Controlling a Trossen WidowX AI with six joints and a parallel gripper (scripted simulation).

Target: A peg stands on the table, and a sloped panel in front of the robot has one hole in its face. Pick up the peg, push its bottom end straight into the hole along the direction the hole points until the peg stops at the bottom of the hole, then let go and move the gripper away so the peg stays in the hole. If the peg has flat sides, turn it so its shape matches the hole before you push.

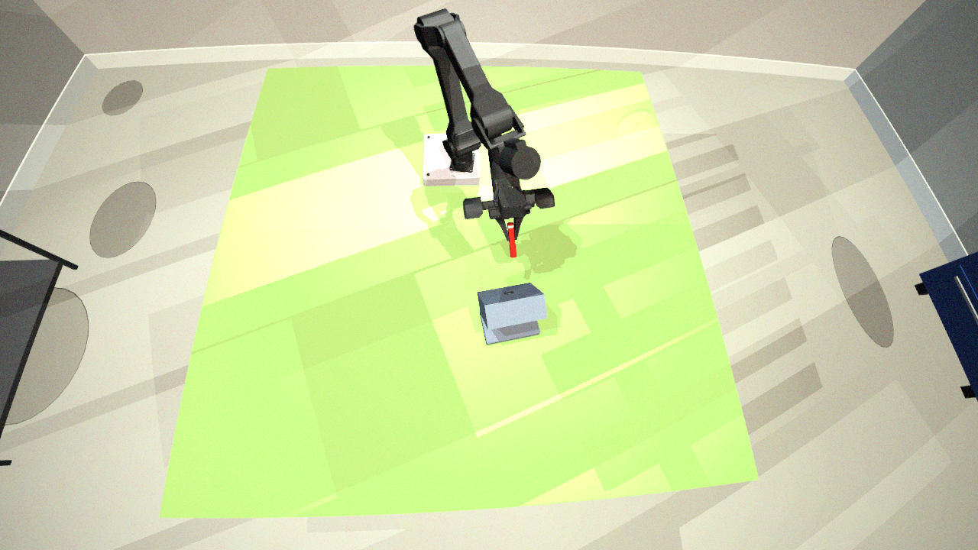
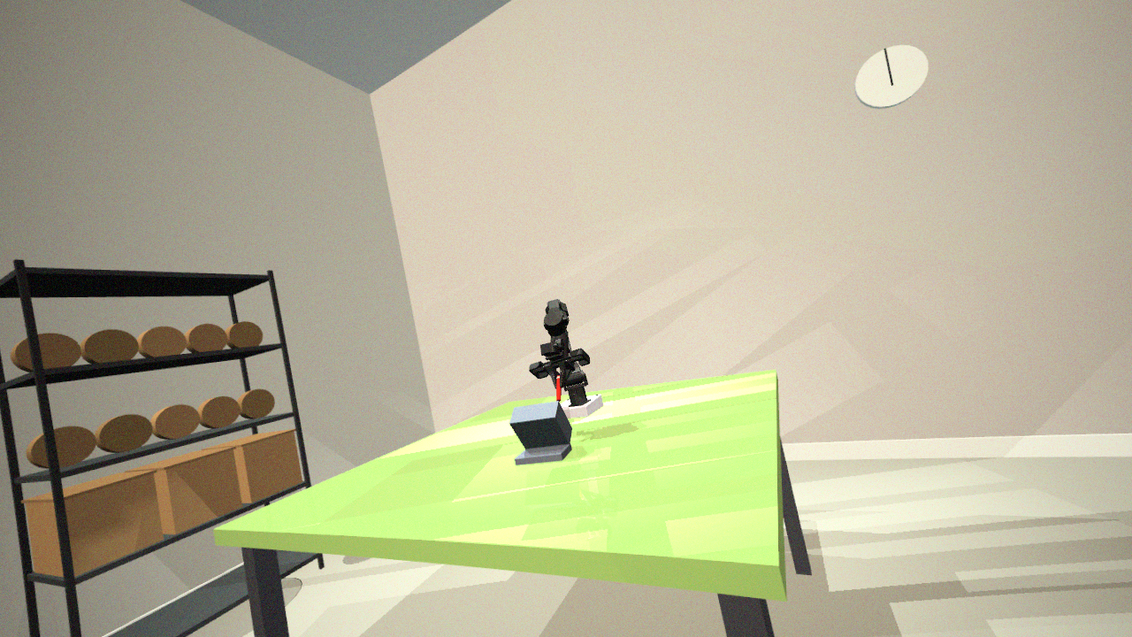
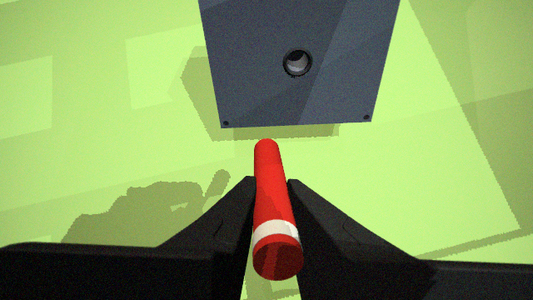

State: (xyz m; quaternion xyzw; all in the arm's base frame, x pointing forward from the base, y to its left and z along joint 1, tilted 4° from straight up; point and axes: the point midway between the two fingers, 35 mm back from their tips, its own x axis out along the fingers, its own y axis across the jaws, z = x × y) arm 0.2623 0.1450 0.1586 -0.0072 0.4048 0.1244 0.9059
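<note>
A round red peg (image 1: 513,244) (image 2: 558,388) (image 3: 270,179) with a white band near its top end is held between the fingers. My gripper (image 1: 510,235) (image 3: 270,187) is shut on it, above the table on the robot's side of the panel block. The grey-blue sloped panel (image 1: 526,292) (image 2: 538,414) (image 3: 258,92) shows its face in the wrist view, with one round hole (image 1: 508,292) (image 3: 297,62). In the wrist view the peg's far end appears below the panel's near edge and a little left of the hole. The peg and panel appear apart there.
The light green table (image 1: 273,424) (image 2: 443,507) carries the panel block and the arm's white base plate (image 1: 435,163) (image 2: 587,407). A black shelf rack (image 2: 150,364) with round and boxy brown items stands to the left of the table. A dark blue object (image 1: 957,301) is at the right edge.
</note>
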